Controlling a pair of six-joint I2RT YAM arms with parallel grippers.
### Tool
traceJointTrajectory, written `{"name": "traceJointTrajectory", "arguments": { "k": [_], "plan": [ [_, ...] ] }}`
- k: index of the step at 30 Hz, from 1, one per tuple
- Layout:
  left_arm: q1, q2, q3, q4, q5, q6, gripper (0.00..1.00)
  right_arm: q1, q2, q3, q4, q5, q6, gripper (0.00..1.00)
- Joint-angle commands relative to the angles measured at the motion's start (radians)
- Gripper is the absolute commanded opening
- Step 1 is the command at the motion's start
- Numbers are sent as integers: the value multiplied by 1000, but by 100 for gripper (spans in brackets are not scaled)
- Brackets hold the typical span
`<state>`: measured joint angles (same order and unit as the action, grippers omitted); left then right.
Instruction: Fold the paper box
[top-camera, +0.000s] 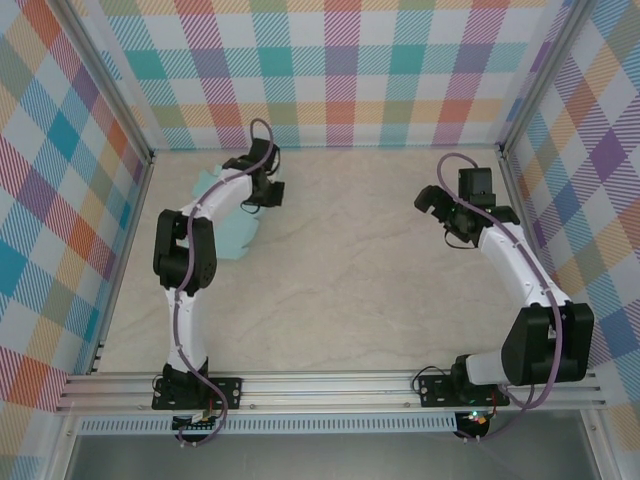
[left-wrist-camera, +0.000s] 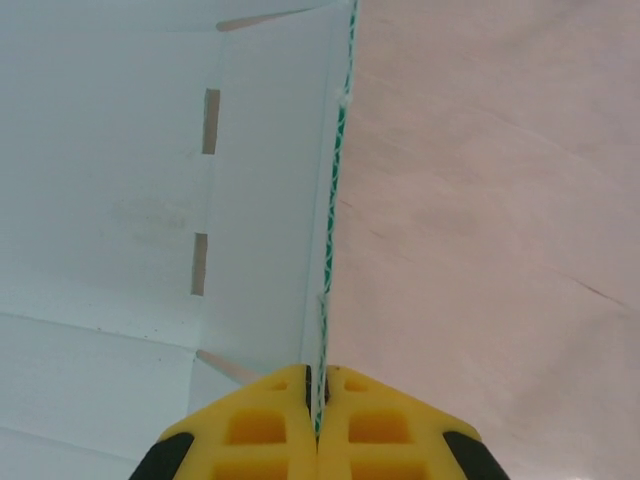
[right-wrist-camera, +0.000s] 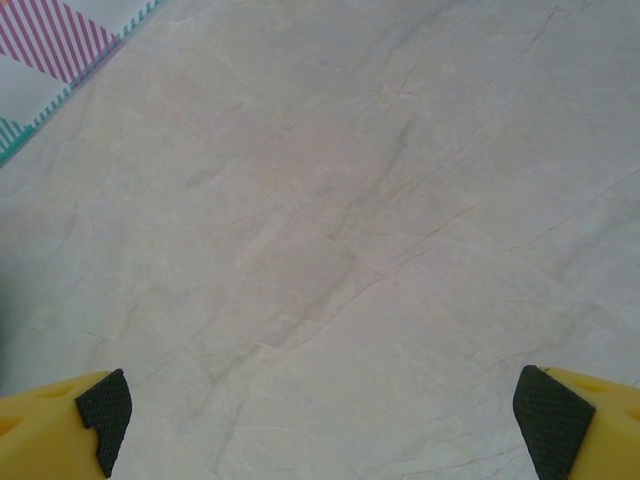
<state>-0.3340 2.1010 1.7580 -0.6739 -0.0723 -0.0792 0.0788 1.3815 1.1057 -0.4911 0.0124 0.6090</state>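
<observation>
Left gripper pinches the paper box's edge at the far left of the table.

The paper box (top-camera: 236, 236), a flat pale aqua sheet, lies far left on the table (top-camera: 380, 270), partly under the left arm. The left gripper (left-wrist-camera: 318, 385) is clamped on the sheet's right edge, with the card spreading leftward from its fingers. The right gripper (right-wrist-camera: 320, 410) hangs with its jaws wide apart over bare table on the right, well away from the sheet.
</observation>
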Motion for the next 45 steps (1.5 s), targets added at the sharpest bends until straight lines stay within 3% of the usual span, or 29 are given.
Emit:
{"name": "traceJointTrajectory", "arguments": {
  "k": [1, 4, 9, 10, 12, 13, 18, 19, 22, 26, 28, 32, 37, 40, 45],
  "plan": [
    [-141, -120, -137, 32, -22, -234, 0, 4, 30, 29, -29, -67, 37, 100],
    [-291, -175, -223, 33, -119, -356, 0, 4, 56, 52, -64, -59, 44, 100],
    [-472, -178, -211, 51, -74, -464, 2, 4, 67, 28, -26, -76, 61, 100],
    [-485, -175, -198, 58, -61, -482, 10, 4, 72, 37, -38, -72, 63, 100],
    [-490, -175, -186, 106, 7, -519, 39, 4, 68, 43, -63, -55, 71, 100],
    [-490, -181, -189, 128, 25, -528, 47, 4, 56, 28, -56, -50, 80, 100],
    [-485, -259, -184, 139, -12, -481, 59, 6, -31, -87, -18, -26, 75, 100],
    [-480, -287, -183, 125, -37, -461, 59, 11, -46, -110, -10, -31, 70, 100],
    [-435, -407, -213, 85, -159, -417, 76, 60, -72, -164, 18, -57, 26, 99],
    [-319, -567, -342, 111, -260, -321, 87, 140, -31, -169, 42, -131, -16, 95],
    [-242, -618, -394, 110, -220, -288, 90, 174, 0, -152, 69, -183, -20, 93],
    [-121, -680, -537, 197, -125, -223, 92, 234, 90, -102, -17, -169, 33, 93],
    [-8, -636, -539, 175, 47, -153, 96, 273, 148, -174, 75, -299, 130, 92],
    [28, -588, -508, 135, 63, -116, 96, 274, 274, -21, -17, -324, 72, 92],
    [55, -534, -582, 185, 149, -124, 98, 283, 397, 85, -73, -341, 60, 76]
  ]
}}
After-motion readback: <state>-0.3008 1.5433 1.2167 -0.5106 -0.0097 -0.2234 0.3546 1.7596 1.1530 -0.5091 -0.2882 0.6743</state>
